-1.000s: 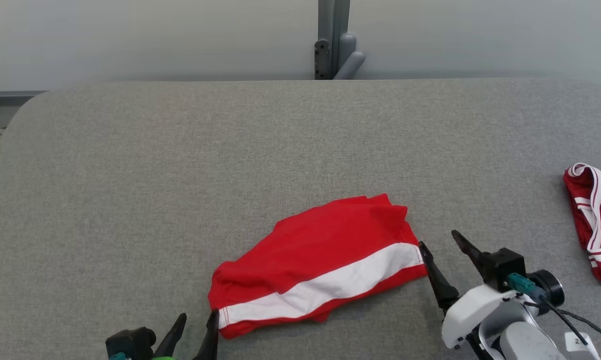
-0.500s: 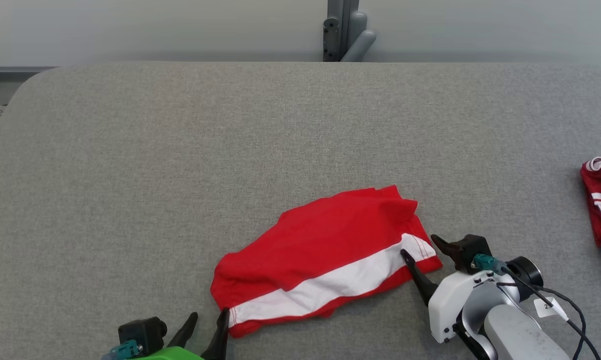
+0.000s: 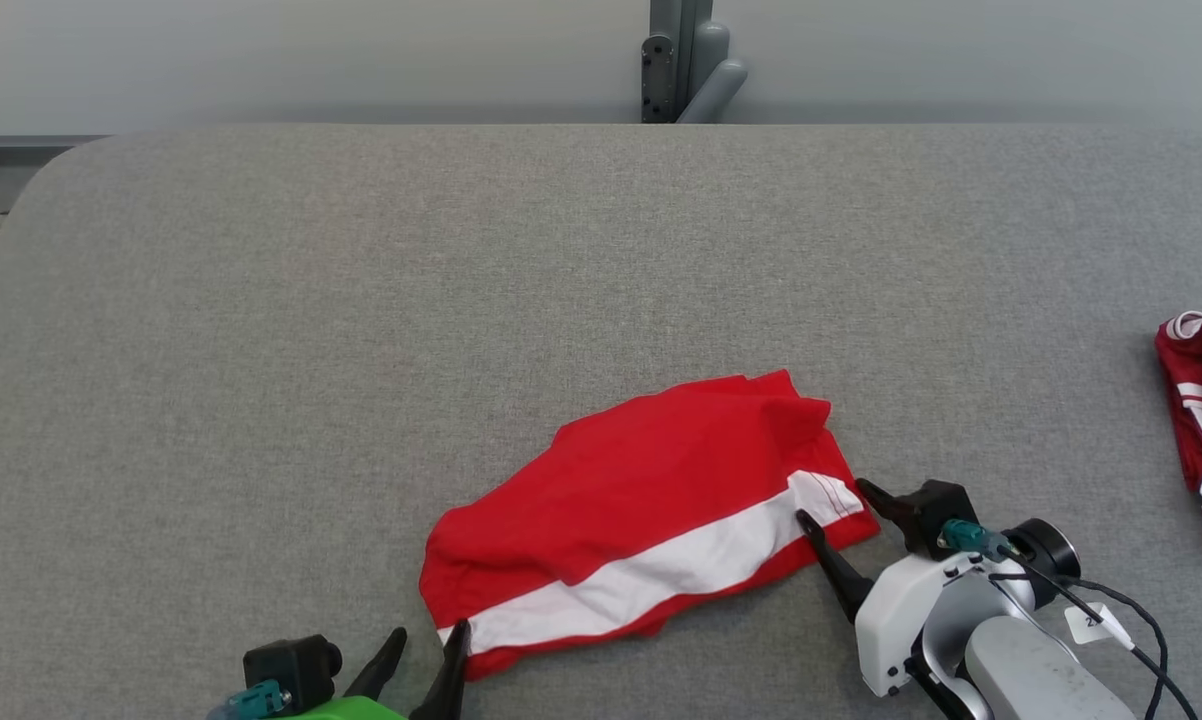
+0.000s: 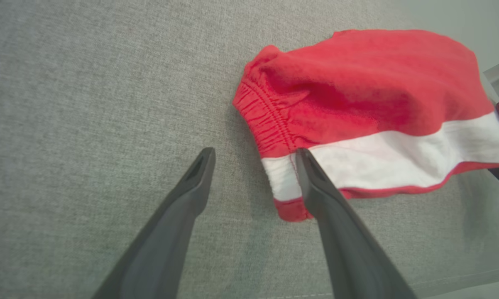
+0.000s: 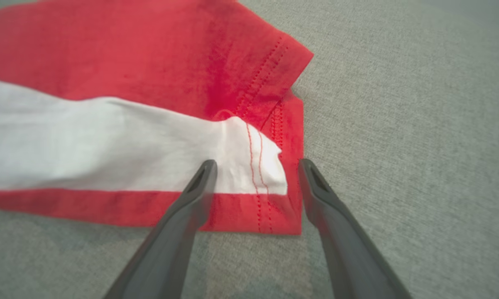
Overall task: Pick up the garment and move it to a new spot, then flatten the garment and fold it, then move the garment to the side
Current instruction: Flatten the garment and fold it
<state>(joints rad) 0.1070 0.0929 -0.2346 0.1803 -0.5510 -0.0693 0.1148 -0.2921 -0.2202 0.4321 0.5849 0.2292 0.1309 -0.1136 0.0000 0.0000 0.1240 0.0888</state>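
A red cloth garment with a broad white band lies loosely folded on the grey fabric-covered counter, toward the near edge at about 6 o'clock from the counter's middle. Its long axis runs from 8 o'clock up to 2 o'clock, and the white band follows the near side.

The left end effector sits at the garment's 7 o'clock corner with its two dark fingers spread wide, gripping nothing. In the left wrist view this end effector has one finger over bare counter. The other lies across the gathered elastic edge where the white band meets the red hem. I cannot tell whether that finger presses on the cloth.

The right end effector is at the garment's 4 o'clock corner, also fully spread and gripping nothing. Seen from its own wrist, the end effector straddles the stitched hem corner. One finger is over the white band, and the other is just past the red edge, over the counter.

Well apart, at 3 o'clock on the counter's edge, lies a second red garment with thin white stripes, bunched up. A grey metal post stands behind the counter at 12 o'clock.
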